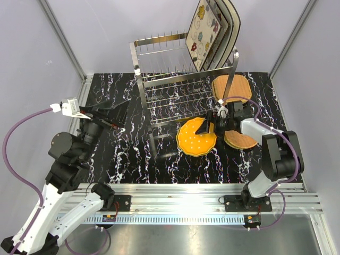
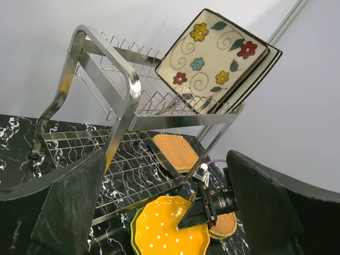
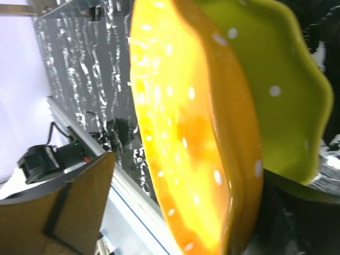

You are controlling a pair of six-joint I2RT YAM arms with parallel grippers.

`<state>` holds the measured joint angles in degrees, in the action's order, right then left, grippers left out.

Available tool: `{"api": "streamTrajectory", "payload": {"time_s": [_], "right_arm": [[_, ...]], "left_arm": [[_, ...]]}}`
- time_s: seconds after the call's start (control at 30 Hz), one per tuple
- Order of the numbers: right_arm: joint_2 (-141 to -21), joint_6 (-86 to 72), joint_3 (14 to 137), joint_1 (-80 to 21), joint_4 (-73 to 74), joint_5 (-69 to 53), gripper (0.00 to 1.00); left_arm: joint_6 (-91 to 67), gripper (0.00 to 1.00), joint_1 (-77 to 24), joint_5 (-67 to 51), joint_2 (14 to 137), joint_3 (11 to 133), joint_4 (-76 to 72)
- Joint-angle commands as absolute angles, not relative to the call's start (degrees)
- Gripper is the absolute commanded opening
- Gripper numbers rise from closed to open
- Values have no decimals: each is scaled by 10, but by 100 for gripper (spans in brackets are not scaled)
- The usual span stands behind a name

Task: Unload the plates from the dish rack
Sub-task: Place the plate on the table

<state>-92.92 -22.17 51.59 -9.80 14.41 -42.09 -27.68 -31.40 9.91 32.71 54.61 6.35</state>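
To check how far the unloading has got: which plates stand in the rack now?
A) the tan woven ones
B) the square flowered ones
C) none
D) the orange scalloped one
B: the square flowered plates lean in the rack's top tier, while the orange plate and the woven plates lie on the table.

Flowered square plates (image 2: pixel 212 58) atop the steel dish rack (image 2: pixel 109 53), orange dotted plate (image 2: pixel 164 234) on the marbled table (image 2: pixel 13 130) below
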Motion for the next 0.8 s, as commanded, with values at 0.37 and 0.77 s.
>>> {"api": "streamTrajectory", "payload": {"time_s": [0.37,0.77], "right_arm": [[-921,-88,575,-101,231,-295,100],[-932,-32,593,-138,261,-220,100]], "left_arm": [[-300,99,-312,99,311,519,23],[-322,99,-312,91,306,494,18]]}}
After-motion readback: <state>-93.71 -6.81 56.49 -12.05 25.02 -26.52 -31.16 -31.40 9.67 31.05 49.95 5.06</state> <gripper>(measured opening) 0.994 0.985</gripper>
